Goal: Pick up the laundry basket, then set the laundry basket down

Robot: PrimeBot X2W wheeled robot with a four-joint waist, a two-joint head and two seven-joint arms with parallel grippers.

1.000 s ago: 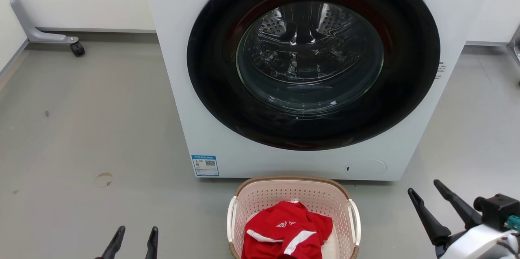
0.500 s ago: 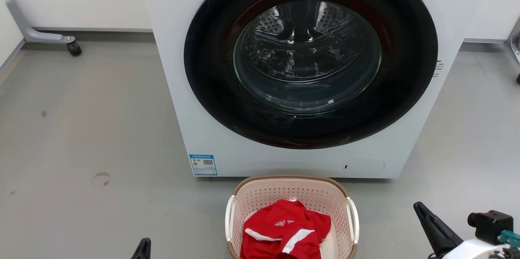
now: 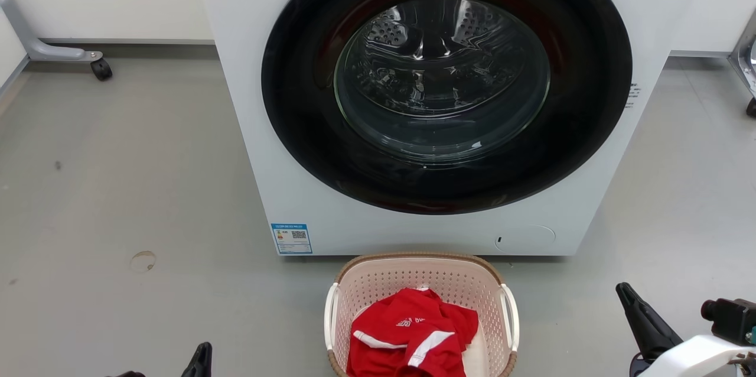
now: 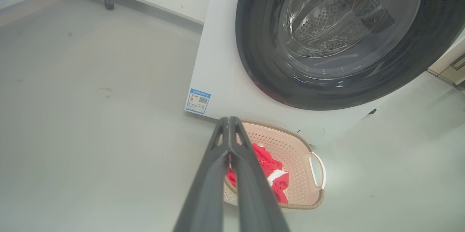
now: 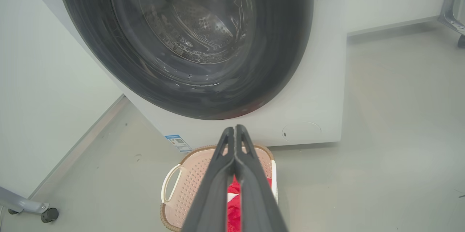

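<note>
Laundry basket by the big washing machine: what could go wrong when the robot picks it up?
1. The laundry basket sits right in front of the washing machine, so its rim might bump the machine during the lift.
2. The left gripper and right gripper are both closed and away from the thin white handles; a poor grab may slip.
3. An uneven lift could tip out the red shirt.

Laundry basket (image 3: 378, 288): pale pink wall perforated in a regular grid of holes, brown woven-look rim (image 3: 413, 256), white handles (image 3: 328, 321). Garment (image 3: 413, 335): red with white stripes and white lettering. Washing machine (image 3: 248, 129): white body, glossy black door ring (image 3: 295, 99), blue-and-white label (image 3: 291, 238). Floor (image 3: 118, 188): plain grey.
</note>
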